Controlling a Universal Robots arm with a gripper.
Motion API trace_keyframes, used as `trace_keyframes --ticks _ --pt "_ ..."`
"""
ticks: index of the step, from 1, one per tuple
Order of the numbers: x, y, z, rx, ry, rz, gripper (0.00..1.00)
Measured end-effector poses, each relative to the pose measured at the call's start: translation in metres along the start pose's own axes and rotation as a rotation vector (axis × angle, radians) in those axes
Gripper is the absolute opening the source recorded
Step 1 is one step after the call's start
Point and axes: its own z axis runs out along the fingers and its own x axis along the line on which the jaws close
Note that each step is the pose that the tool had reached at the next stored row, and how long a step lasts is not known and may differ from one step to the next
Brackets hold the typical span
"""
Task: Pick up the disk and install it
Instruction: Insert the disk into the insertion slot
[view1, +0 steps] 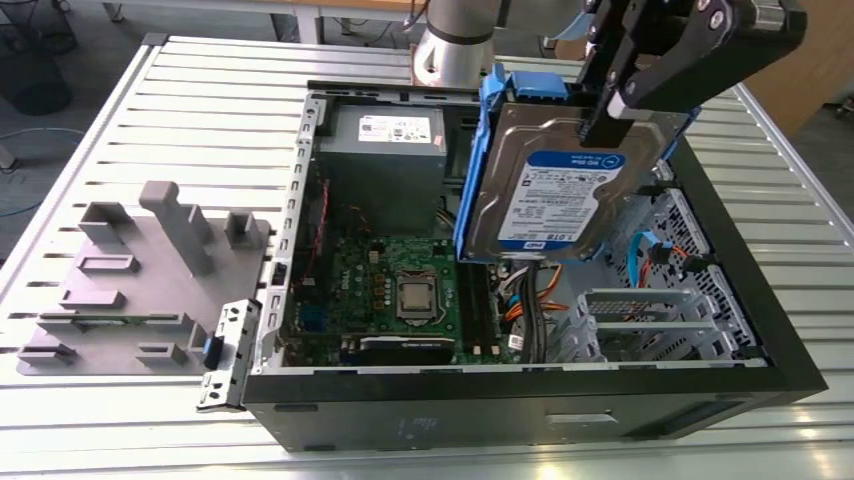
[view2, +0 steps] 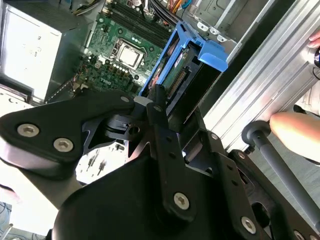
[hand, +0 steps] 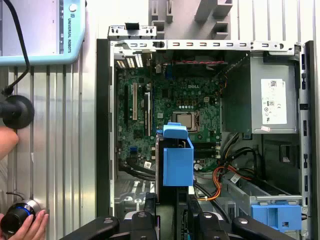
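Hand (view1: 603, 120) hung over the open computer case (view1: 534, 385), its black jointed fingers pointing down and clamped on the top edge of the disk (view1: 567, 200). I saw the disk held clear of the case floor, upright on edge and slightly tilted, its label face toward the exterior view. The body was silver-grey metal with a glossy white-and-blue label, framed by blue plastic rails. In the first wrist view the disk (hand: 177, 160) appeared end-on as a blue block above the green motherboard (hand: 145, 105). The case was black sheet metal and held a grey power supply box (view1: 387, 150). The bench (view1: 200, 120) was ribbed aluminium slats.
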Motion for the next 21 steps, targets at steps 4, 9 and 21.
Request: trace_keyframes --ticks 4,9,21 --pt "0.0050 -0.0001 -0.0002 0.0000 0.0001 0.000 0.35" --pt "0.0063 -0.0002 0.0002 0.0000 -0.0020 0.000 0.35" --pt "0.0061 -0.0002 0.0002 -0.0001 -0.0023 0.000 0.35"
